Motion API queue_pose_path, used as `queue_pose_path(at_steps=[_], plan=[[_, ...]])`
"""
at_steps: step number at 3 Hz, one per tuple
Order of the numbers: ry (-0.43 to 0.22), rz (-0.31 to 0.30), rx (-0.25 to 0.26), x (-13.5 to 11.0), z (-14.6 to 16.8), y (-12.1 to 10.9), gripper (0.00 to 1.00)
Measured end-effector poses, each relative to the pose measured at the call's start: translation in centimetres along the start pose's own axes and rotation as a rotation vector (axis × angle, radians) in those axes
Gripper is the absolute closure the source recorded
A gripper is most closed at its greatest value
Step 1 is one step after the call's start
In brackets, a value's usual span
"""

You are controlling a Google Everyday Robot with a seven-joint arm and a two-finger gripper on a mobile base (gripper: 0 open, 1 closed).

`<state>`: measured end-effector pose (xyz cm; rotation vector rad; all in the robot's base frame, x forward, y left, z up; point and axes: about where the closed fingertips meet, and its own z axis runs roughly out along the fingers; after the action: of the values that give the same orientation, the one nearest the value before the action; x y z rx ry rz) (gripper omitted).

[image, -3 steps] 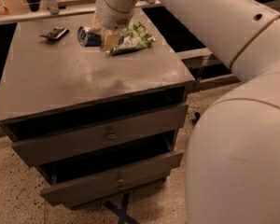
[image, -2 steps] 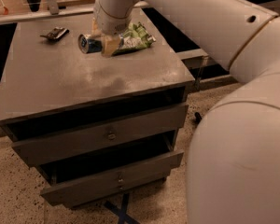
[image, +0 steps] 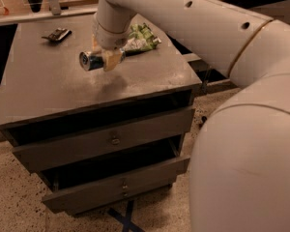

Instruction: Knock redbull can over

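Observation:
The redbull can is held on its side, its silver top facing left, near the middle of the grey cabinet top. My gripper comes down from the white arm and grips the can, covering part of it. The can is held just above the surface.
A green-and-white snack bag lies just behind and to the right of the gripper. A small dark object sits at the back left. The cabinet has two drawers, both slightly open. My white arm fills the right side.
The gripper and the can have moved together toward the cabinet's front edge, away from the snack bag. The can stays on its side.

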<state>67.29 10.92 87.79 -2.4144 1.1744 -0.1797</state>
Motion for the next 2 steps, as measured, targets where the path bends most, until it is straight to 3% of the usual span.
queue_pose_path(at_steps=[1, 2], plan=[[-0.002, -0.002, -0.018, -0.14, 0.66, 0.47, 1.0], [-0.014, 0.01, -0.037, -0.28, 1.19, 0.84, 0.81]])
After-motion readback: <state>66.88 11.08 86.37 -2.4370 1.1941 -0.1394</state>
